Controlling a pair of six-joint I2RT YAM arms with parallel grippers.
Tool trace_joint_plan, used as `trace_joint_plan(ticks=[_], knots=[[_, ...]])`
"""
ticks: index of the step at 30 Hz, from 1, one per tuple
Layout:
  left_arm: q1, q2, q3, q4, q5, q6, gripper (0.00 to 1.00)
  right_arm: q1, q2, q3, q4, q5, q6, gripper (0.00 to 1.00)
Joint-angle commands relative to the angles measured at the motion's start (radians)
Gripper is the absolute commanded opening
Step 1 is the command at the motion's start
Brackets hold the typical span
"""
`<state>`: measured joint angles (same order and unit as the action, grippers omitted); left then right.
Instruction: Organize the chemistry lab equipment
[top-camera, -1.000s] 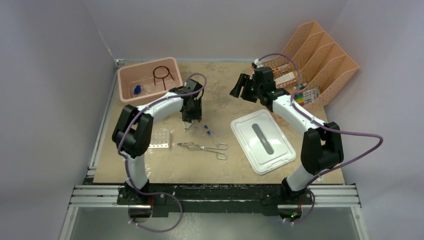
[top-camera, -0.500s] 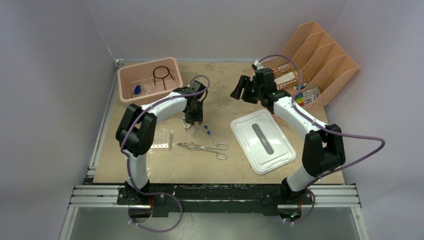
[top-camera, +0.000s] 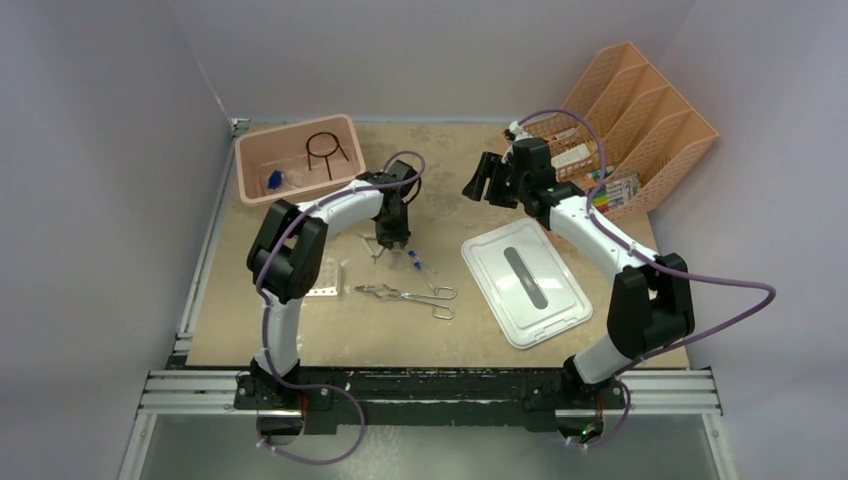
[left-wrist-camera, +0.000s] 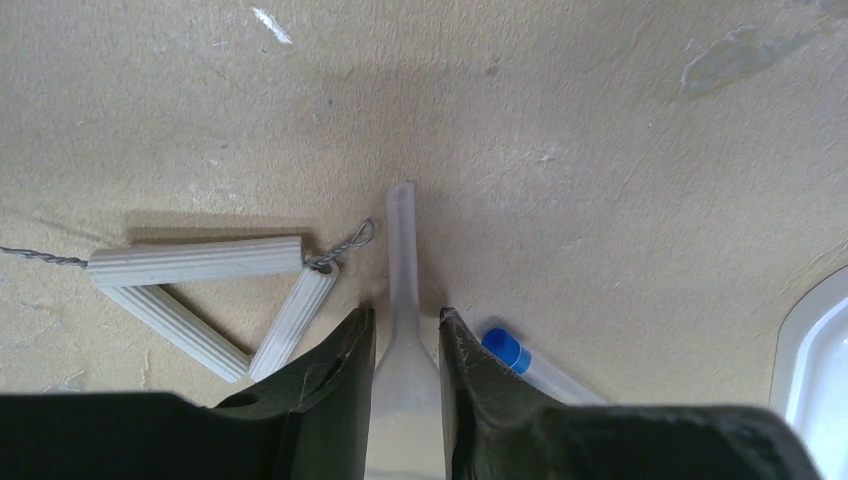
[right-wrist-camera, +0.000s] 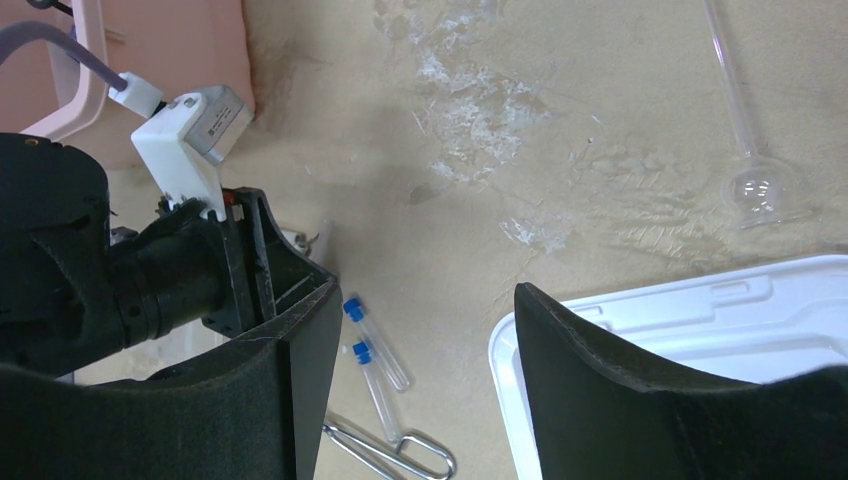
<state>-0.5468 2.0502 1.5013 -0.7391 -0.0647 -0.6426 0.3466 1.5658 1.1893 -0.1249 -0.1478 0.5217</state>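
L fingers downward; stand in bin

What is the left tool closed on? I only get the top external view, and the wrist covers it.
Observer: In the left wrist view, the left tool is shut on a translucent dropper-like piece. Its wider part is clamped and its narrow stem points out ahead of the tool.
Operator: Is anything close enough to the stem to get knocked?
Observer: Yes, a white ribbed triangle on twisted wire lies on the table at the left of that view. Its wire loop is close to the stem but not touching it.
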Motion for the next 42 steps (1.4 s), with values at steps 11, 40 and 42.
trace_joint_plan(ticks=[11,40,42], knots=[[-0.007,-0.053,0.057,0.023,-0.017,0.08,0.0,0.003,-0.053,0.012,0.028,0.027,-0.034,0.66],[0.294,-0.309,0.335,-0.085,-0.13,0.189,0.0,0.003,0.009,0.107,-0.013,0.029,-0.047,0.65],[0.349,-0.316,0.335,-0.089,-0.132,0.201,0.0,0.002,0.022,0.123,-0.014,0.028,-0.046,0.65]])
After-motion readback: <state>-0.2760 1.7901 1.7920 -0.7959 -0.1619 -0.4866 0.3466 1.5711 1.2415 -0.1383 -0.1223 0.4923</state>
